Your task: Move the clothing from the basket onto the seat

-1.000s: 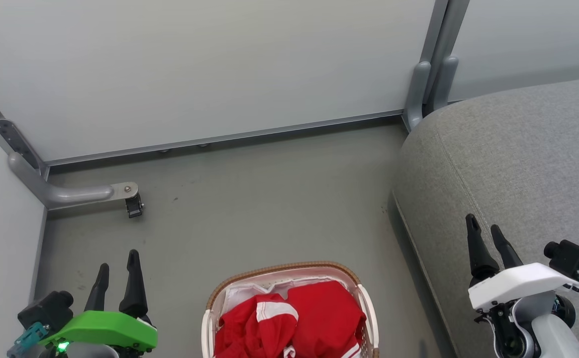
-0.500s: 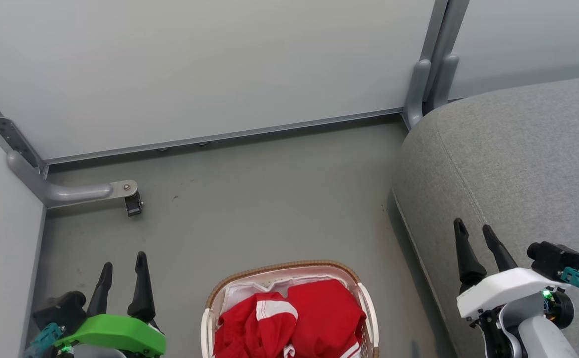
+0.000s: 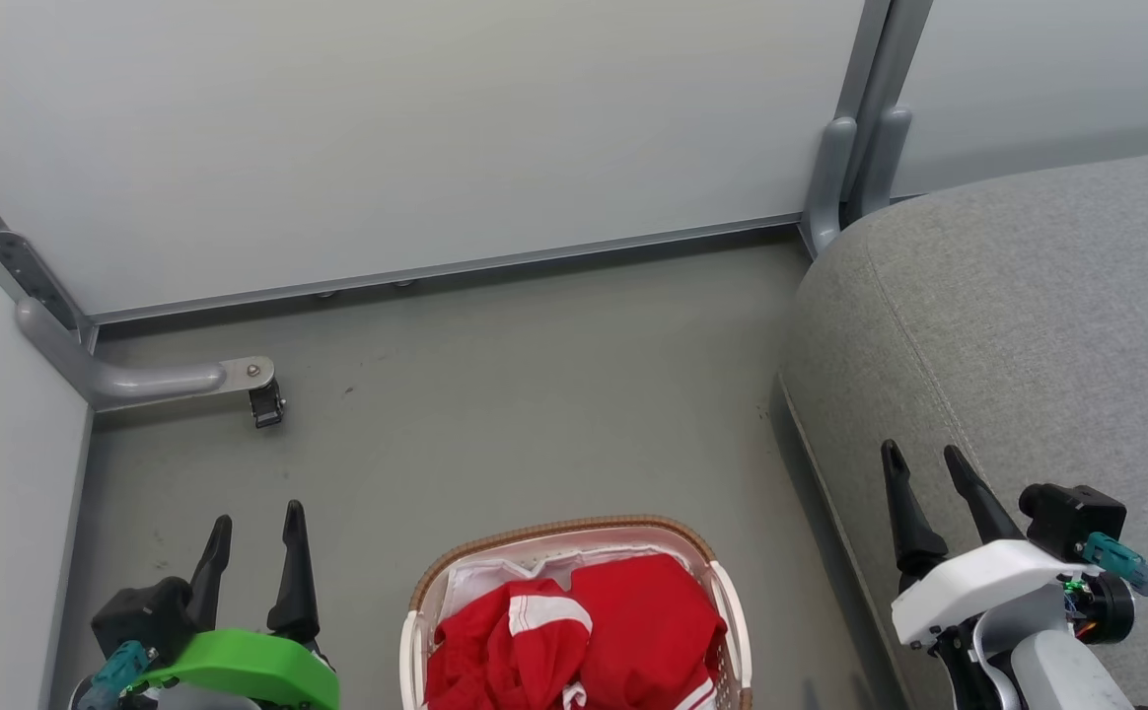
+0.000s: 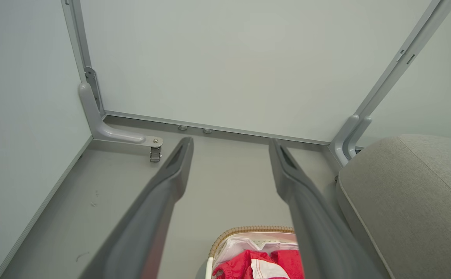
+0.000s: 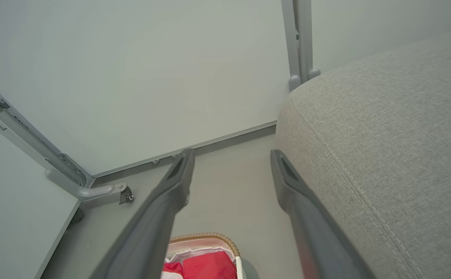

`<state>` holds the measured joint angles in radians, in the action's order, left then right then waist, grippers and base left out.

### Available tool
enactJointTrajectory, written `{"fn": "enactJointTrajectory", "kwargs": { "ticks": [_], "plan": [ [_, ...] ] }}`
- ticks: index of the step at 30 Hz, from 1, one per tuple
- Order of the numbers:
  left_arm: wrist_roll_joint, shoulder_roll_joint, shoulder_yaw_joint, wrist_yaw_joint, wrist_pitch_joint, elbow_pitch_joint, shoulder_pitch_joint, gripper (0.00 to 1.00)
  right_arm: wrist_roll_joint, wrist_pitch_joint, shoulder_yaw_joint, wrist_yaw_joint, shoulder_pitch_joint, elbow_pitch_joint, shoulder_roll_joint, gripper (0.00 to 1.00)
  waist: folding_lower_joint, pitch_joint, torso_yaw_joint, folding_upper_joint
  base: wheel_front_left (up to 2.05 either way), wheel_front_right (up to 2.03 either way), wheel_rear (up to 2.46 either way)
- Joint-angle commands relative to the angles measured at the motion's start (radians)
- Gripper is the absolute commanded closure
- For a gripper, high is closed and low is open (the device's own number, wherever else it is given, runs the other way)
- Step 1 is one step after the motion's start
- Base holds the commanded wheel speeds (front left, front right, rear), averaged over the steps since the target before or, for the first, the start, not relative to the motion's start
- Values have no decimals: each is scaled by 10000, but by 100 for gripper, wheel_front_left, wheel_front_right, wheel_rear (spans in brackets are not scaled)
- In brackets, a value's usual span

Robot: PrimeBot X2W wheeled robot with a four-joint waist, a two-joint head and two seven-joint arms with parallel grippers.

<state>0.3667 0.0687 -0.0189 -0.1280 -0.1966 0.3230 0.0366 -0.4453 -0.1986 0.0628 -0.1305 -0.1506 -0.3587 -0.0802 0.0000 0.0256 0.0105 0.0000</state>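
shows the clothing (image 3: pixel 574 631) bunched up inside the basket (image 3: pixel 554 528), red folds with a white stripe across one of them, touching a white liner (image 3: pixel 480 577) peeking out at the far end. puts the basket on the grey floor (image 3: pixel 535 394), at the bottom edge of the head view and partly cut off by it, brown woven-look rim toward the pale partition panels (image 3: pixel 436 128). sets the seat (image 3: pixel 1028 316) to the right of the basket and apart from it, a broad grey cushion with a rounded corner and a stitched seam. finds the left gripper (image 3: pixel 258 515), under a green shell, left of the basket and above the floor, fingers spread and holding nothing. repeats that in the left wrist view, with the two dark fingers of the left gripper (image 4: pixel 231 140) wide apart, the basket (image 4: pixel 248 229) and clothing (image 4: pixel 256 265) low between them and the seat (image 4: pixel 411 193) at the right. finds the right gripper (image 3: pixel 921 449), under a white shell, against the near edge of the seat in the head view, fingers likewise parted and empty. confirms it in the right wrist view, with the right gripper (image 5: pixel 231 152) spread over bare floor, the basket (image 5: pixel 206 235) and clothing (image 5: pixel 206 269) at the bottom edge and the seat (image 5: pixel 384 135) along the right side. leaves a grey bracket with a small black caster (image 3: pixel 263 404) by the left panel and a grey post (image 3: pixel 850 148) at the corner behind the seat.
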Motion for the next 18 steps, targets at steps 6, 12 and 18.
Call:
{"fn": "enactJointTrajectory", "kwargs": {
  "ticks": [6,12,18],
  "plan": [
    [-610,5,13,-36,-203,-40,-52,0,771,-197,-68,-3,-68,-10,-13,0,0,-8,25,0,0,0,0],
    [-1026,-49,100,-36,-334,-152,-166,0,1327,-324,-124,-3,8,8,64,0,0,-11,39,0,0,0,0],
    [-1375,-95,116,-37,-444,-266,-234,0,1771,-429,-228,-2,116,47,130,0,0,-5,56,0,0,0,0]
  ]
}}
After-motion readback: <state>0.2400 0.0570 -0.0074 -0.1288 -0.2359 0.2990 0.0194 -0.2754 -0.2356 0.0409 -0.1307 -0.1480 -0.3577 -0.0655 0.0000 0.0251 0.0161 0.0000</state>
